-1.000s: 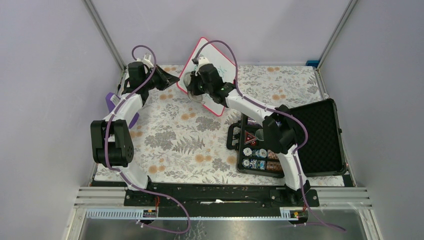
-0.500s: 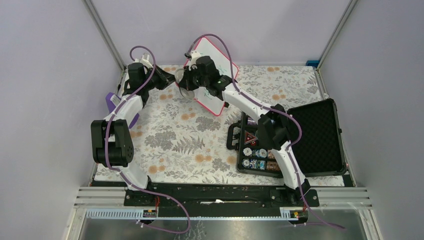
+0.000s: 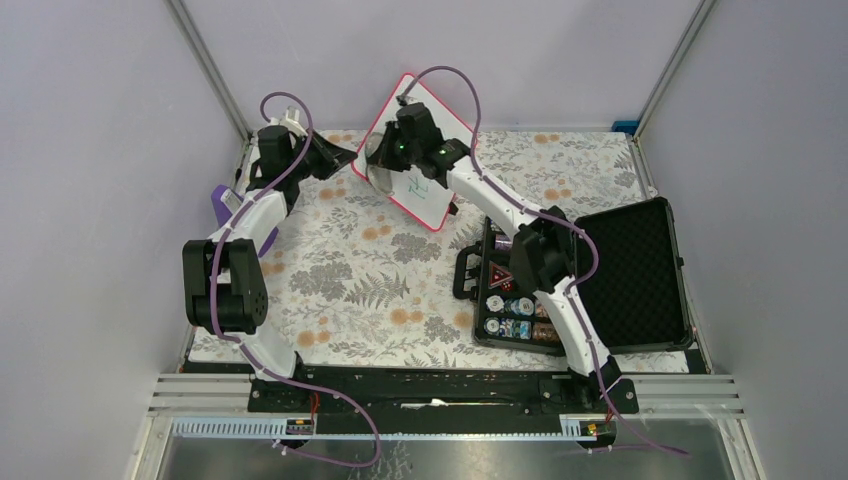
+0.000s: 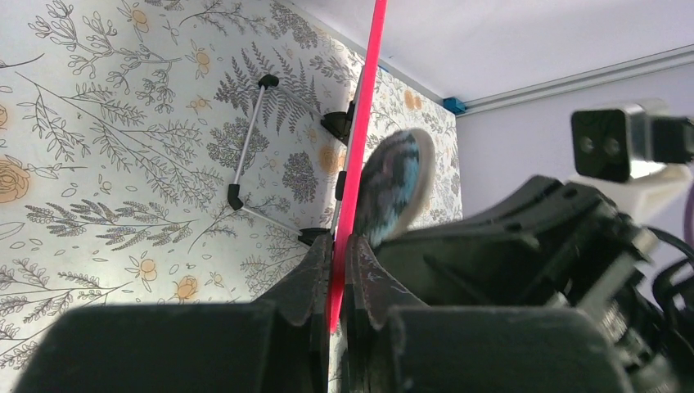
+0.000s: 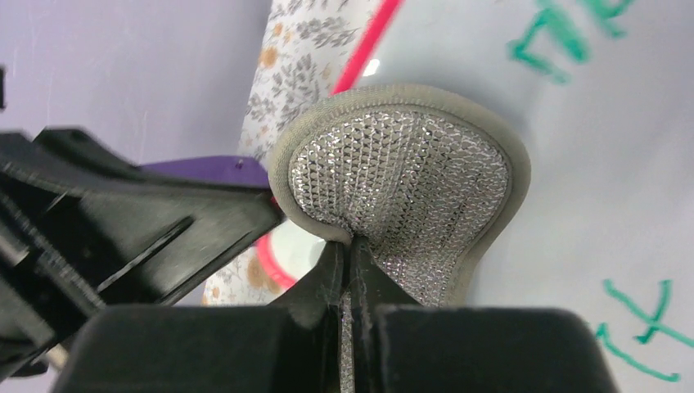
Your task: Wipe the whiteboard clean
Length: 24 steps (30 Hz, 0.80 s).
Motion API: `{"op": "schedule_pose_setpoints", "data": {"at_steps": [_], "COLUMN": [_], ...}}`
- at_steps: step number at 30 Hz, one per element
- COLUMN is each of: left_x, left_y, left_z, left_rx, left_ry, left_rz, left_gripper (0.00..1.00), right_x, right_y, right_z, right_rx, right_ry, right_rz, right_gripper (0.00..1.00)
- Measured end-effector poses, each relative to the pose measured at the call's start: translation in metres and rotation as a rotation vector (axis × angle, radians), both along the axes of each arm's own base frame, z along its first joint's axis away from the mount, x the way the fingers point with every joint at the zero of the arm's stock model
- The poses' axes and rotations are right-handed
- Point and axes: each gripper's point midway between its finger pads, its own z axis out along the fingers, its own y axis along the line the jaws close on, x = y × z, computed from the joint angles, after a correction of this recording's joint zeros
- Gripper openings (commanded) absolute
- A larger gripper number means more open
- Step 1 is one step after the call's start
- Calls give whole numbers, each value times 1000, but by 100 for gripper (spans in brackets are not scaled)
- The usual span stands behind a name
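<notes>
Markings check: no legible text found.
Green handwriting (image 5: 556, 41) stands on the whiteboard (image 5: 589, 164), its strokes cut off by the frame edge and unreadable; one lower mark (image 5: 646, 315) is possibly a cross. Chip faces in the black case (image 3: 630, 270) are too small to read.

My left pincer (image 3: 345, 160) sits closed at the left edge of the whiteboard (image 3: 428, 200), which stands tilted at the far side of the table (image 3: 350, 270). My right pincer (image 3: 382, 165) holds a round pad (image 3: 377, 178) against the board's face, beside green marks (image 3: 418, 186). An open black case (image 3: 640, 270) with chips (image 3: 512, 315) lies to my right.
</notes>
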Motion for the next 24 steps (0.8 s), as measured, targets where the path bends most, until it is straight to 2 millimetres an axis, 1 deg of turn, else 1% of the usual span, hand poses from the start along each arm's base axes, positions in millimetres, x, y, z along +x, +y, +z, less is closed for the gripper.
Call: {"op": "schedule_pose_setpoints", "data": {"at_steps": [4,6,11,16,18,19,22,24], "left_x": [-1,-1,-2,-2,-3,-3,-4,-6], "left_y": [-1,-2,-3,-3,-4,-4,-4,-9], "left_z": [0,0,-1,-2,-1,-1,-1,-3], "left_rx": [-1,-2,-2,-2,-4,-4,-5,-7], "left_ry": [2,2,7,10,9,9,11,22], "left_rz": [-4,-9,-12,-12,-16,-17,-21,-33], "left_gripper": [0,0,0,0,12,15,17,18], "right_x": [21,25,22,16,13,13,10,6], "right_y": [-23,-29,-25,-19,-18,-18,-20,-23], "right_z": [-11,-14,-15,-11,-9,-9,-11,-13], "right_rx": [12,18,18,-55,-71,-72,-40,7], "right_ry": [27,31,-4,-101,-130,-140,-149,-143], "right_rz": [-52,-46,29,79,81,79,75,75], "right_gripper": [0,0,0,0,0,0,0,0]}}
